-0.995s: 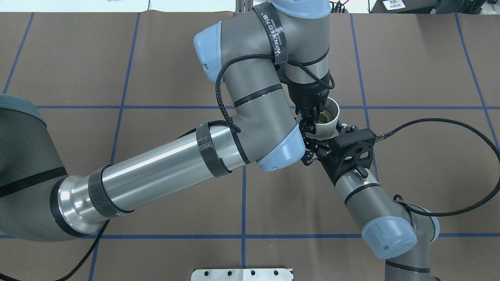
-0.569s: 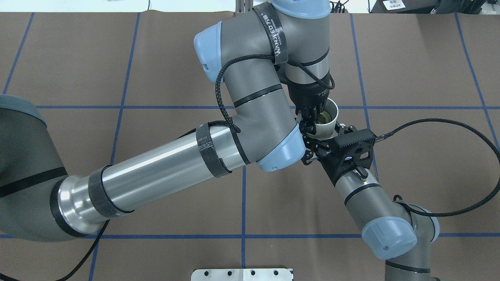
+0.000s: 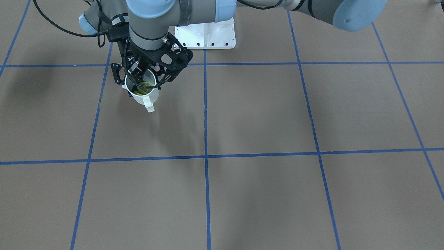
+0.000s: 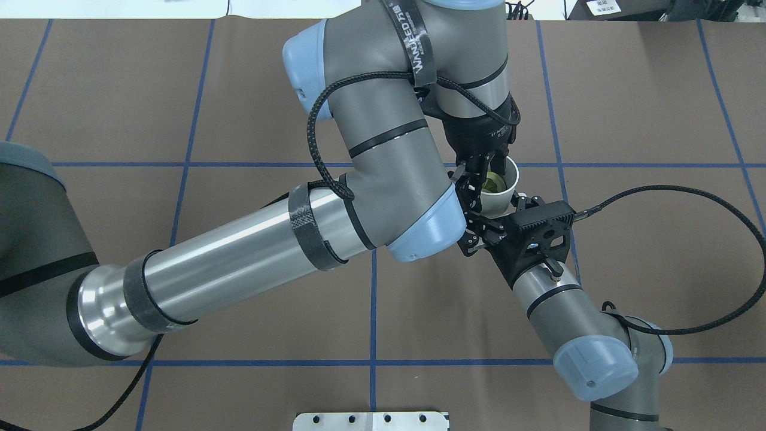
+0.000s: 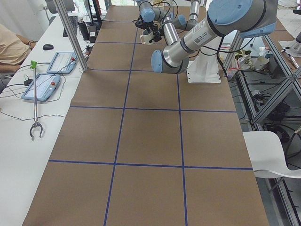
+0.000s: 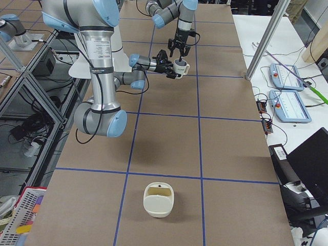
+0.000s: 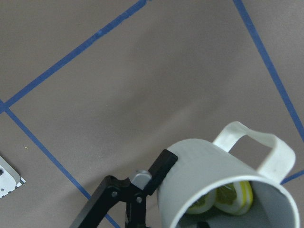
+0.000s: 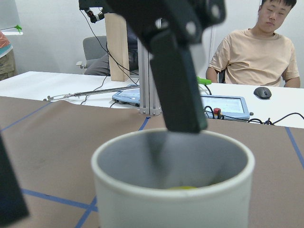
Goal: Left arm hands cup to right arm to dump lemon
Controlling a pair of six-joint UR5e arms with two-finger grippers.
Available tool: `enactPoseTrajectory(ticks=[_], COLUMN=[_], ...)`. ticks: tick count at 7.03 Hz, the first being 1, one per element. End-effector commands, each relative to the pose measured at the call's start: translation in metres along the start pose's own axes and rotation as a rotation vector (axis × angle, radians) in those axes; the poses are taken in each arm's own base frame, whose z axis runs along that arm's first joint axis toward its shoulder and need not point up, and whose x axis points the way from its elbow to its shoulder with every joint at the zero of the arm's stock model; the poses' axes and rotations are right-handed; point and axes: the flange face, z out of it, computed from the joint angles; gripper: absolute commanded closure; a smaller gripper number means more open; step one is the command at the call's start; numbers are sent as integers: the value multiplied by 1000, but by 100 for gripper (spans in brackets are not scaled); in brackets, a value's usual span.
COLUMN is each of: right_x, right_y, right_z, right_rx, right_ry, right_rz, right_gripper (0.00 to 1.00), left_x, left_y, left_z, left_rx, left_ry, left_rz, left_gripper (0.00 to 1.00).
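The white cup hangs in the air over the table's far right part, upright, handle pointing away from the robot. Lemon slices lie inside it. My right gripper comes in level from the near right and is shut on the cup's wall; one of its fingers presses the side. My left gripper points down over the cup's mouth with its jaws spread, and one of its fingers hangs at the far rim.
A cream container stands on the table far toward the robot's right end. The white base plate sits at the robot's foot. An operator sits behind a side table with tablets.
The left arm's wrist and gripper have risen and drawn back from the cup's rim. The cup and the right gripper have stayed nearly in place.
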Motion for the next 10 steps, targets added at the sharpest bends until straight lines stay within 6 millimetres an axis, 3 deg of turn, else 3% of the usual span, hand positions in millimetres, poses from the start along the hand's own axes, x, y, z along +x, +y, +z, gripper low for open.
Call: enactPoseTrajectory(ticks=[1,2,3,4,5,6,7,8,9,10], right_x=[4,19,65,129,190,253,331,406,491,560], right_y=[9,5,17,25,23,13,3,21,66,94], right_z=[4,-3,-15,-25,-29,-38,-60,-95,-127,-168], right_rx=[-12,27,37,34,19,-2,-11,-2,31,72], right_ry=[6,-28,-31,-3,50,110,130,103,80,67], right_rz=[-11,52,65,65,82,63,92,168,263,322], right_gripper=[93,95,97,98,99,98,100,100,100,100], left_x=[4,-5,-8,-16,-16,-18,-18,-17,-15,-14], left_y=[-12,-36,-60,-75,-78,-77,-77,-76,-79,-81], left_z=[-55,-68,-70,-63,-59,-56,-55,-56,-59,-58], left_rx=[2,25,47,58,67,65,64,65,69,85], left_ry=[84,94,92,88,85,81,80,83,87,94], left_rz=[11,-13,-40,-43,-45,-49,-54,-54,-55,-52], left_gripper=[0,0,0,0,0,0,0,0,0,0])
